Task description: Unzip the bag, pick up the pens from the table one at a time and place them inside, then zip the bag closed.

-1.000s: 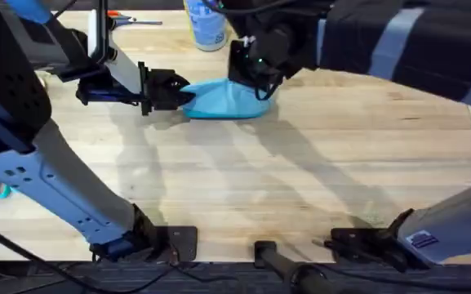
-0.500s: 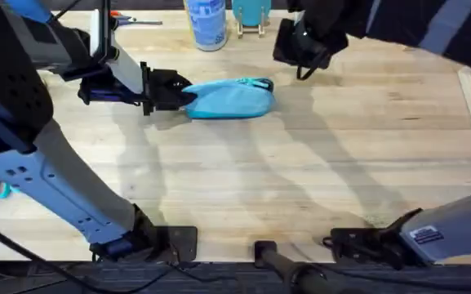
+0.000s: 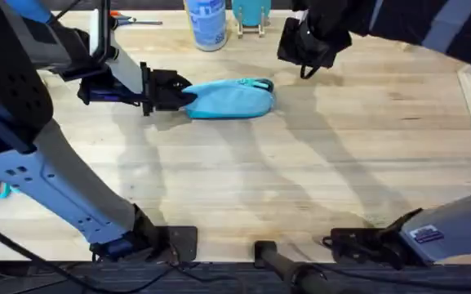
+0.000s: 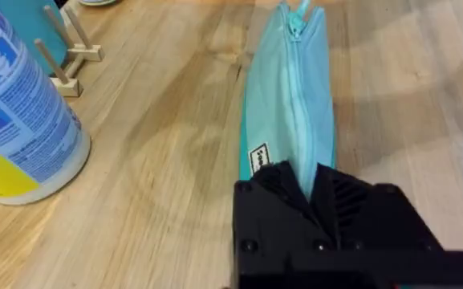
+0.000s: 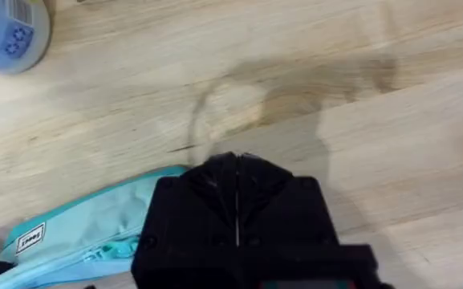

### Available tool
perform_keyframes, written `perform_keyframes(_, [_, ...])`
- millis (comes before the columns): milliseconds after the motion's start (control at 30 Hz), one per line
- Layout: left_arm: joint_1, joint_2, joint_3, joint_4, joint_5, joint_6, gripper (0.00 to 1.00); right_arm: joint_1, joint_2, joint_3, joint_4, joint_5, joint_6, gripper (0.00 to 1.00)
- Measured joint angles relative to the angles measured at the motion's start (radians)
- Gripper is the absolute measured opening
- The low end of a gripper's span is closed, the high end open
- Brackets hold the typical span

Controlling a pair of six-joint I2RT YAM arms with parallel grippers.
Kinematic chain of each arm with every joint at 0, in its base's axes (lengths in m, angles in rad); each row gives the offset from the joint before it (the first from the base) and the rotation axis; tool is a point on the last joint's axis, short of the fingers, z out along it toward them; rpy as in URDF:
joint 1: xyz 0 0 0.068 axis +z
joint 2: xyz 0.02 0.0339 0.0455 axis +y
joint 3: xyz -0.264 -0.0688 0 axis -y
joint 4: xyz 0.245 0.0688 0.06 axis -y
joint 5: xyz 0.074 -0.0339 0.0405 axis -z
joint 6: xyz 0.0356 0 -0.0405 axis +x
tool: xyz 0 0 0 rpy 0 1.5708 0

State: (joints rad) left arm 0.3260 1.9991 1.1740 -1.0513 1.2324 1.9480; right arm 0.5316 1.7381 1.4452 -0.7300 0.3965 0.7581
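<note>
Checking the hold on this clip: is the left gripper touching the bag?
Touching. In the left wrist view the left gripper is closed over the near end of the bag, the fabric pinched between its fingers; overhead agrees.

Both arms are built of black housings with light blue-grey link covers. A black cable is run along the left arm. The left gripper (image 3: 178, 90) is blocky and matte black, with small round screws seen in its face; the right gripper (image 3: 304, 45) is likewise black. A white label is carried near the right base.
</note>
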Motion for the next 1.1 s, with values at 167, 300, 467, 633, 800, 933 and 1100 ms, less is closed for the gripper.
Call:
perform_keyframes(167, [0.001, 0.000, 0.000, -0.008, 0.000, 0.000, 0.040, 0.000, -0.033, 0.000, -0.002, -0.019, -0.001, 0.640])
perform_keyframes(300, [0.002, 0.000, 0.000, -0.010, 0.000, 0.000, 0.040, 0.000, -0.094, 0.000, -0.002, -0.066, -0.004, 0.989])
perform_keyframes(467, [0.002, 0.000, 0.000, -0.010, 0.000, 0.000, 0.040, 0.000, -0.128, 0.000, -0.001, -0.187, -0.004, 0.995])
perform_keyframes(633, [0.002, 0.000, 0.000, -0.010, 0.000, 0.000, 0.040, 0.000, -0.127, 0.000, -0.004, -0.348, -0.034, 0.995])
perform_keyframes(800, [0.002, 0.000, 0.000, -0.010, 0.000, 0.000, 0.040, 0.000, -0.127, 0.000, -0.005, -0.448, -0.093, 0.995])
perform_keyframes(933, [0.002, 0.000, 0.000, -0.010, 0.000, 0.000, 0.040, 0.000, -0.127, 0.000, -0.007, -0.476, -0.117, 0.995])
perform_keyframes(1100, [0.002, 0.000, 0.000, -0.010, 0.000, 0.000, 0.040, 0.000, -0.127, 0.000, -0.022, -0.491, -0.144, 0.995])
